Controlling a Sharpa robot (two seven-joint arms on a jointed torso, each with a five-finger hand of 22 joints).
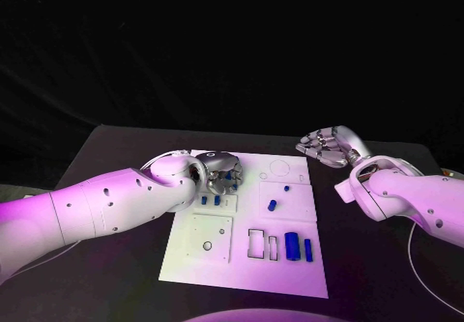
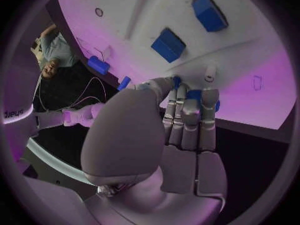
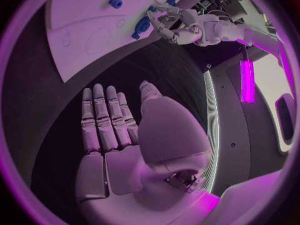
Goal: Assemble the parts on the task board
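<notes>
My left hand point(image 1: 220, 173) curls over the task board's point(image 1: 290, 275) upper left, fingertips point(image 2: 195, 99) pinching a blue part point(image 2: 209, 97) for seating; my right hand point(image 1: 328, 146) hovers empty, fingers apart, beyond its upper right corner.

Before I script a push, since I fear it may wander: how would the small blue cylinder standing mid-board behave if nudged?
The small blue cylinder stands upright in the plate on the task board, so it would probably not roll. It looks rigid and likely light. The plate holding it suggests it may not slide either.
</notes>
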